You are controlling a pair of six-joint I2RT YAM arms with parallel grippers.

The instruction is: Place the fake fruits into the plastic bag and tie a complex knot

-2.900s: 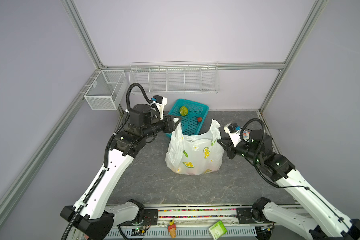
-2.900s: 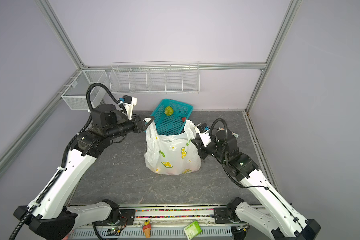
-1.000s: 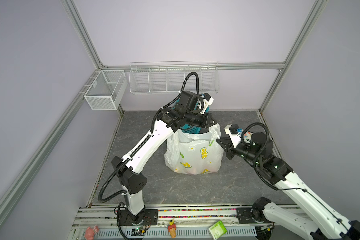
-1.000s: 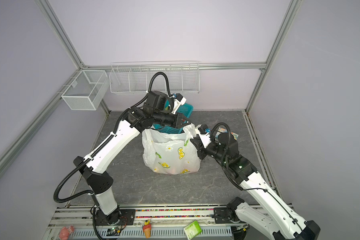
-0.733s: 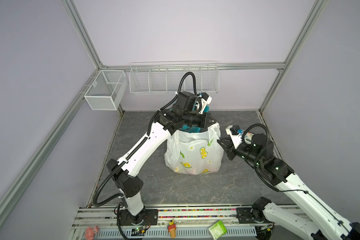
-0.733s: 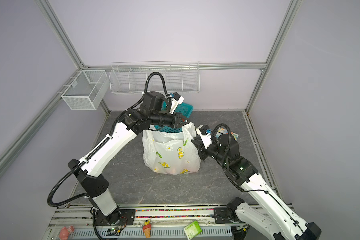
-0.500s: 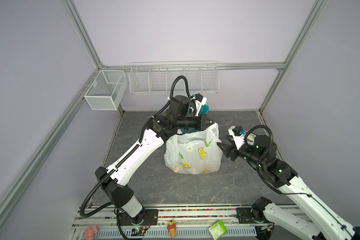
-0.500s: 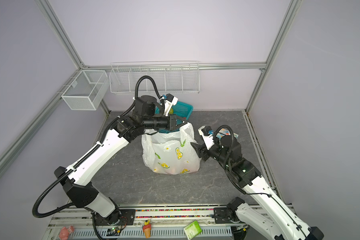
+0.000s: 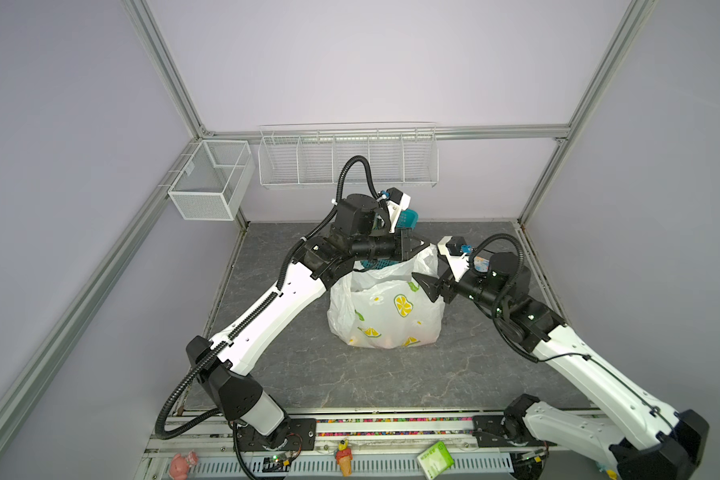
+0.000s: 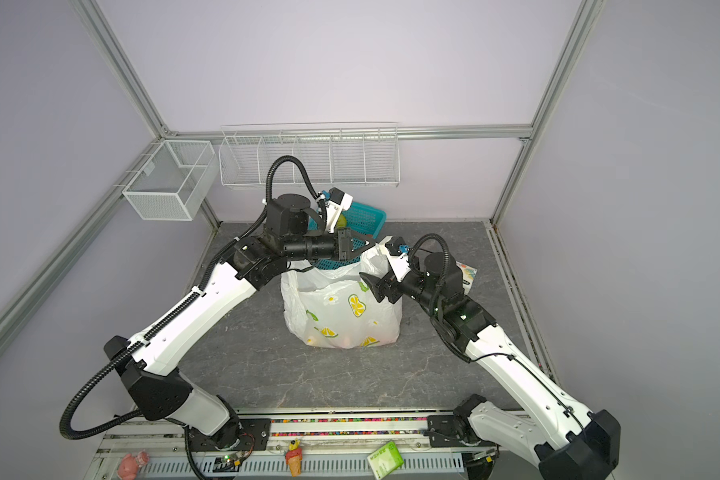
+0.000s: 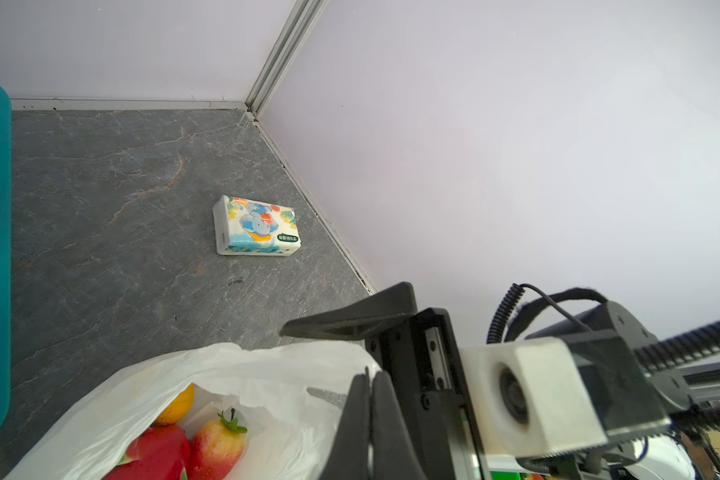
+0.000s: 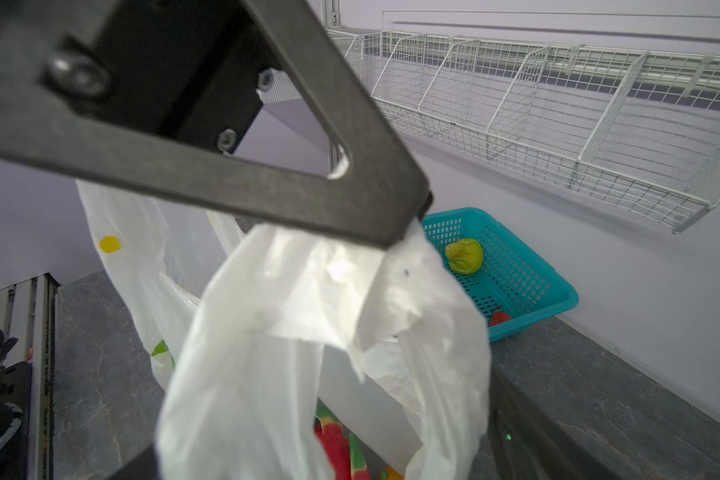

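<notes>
The left gripper point(image 9: 417, 245) has its fingers point(image 11: 356, 415) pressed flat together, pinching the raised handle at the top of the plastic bag point(image 9: 387, 307). In the right wrist view the film runs straight up into the closed tips. The right gripper point(image 9: 420, 287) hangs in front of the basket's right end with its fingers point(image 12: 267, 191) spread wide. The same handle droops through the gap between them, and I cannot tell whether the film touches the upper fingertip. The bag stands upright directly in front of the basket with its mouth open and its other handle loop slumped on the far side from the right gripper; whether bag and basket touch cannot be told. Inside the bag lie a red dragon fruit point(image 11: 154, 453), a strawberry point(image 11: 217, 446) and a yellow fruit point(image 11: 179, 409). In the basket sit a green round fruit point(image 12: 465, 255) and, by its right wall, a small red fruit point(image 12: 499, 318). The basket backs onto the rear wall point(image 9: 350, 62) beneath the wire shelf point(image 9: 348, 160). Left of the basket the grey table point(image 9: 371, 382) lies open. To the right of the basket a cartoon-printed packet point(image 11: 256, 226) lies near the table's side edge. Past the bag, on its side away from the basket, the tabletop runs open.
</notes>
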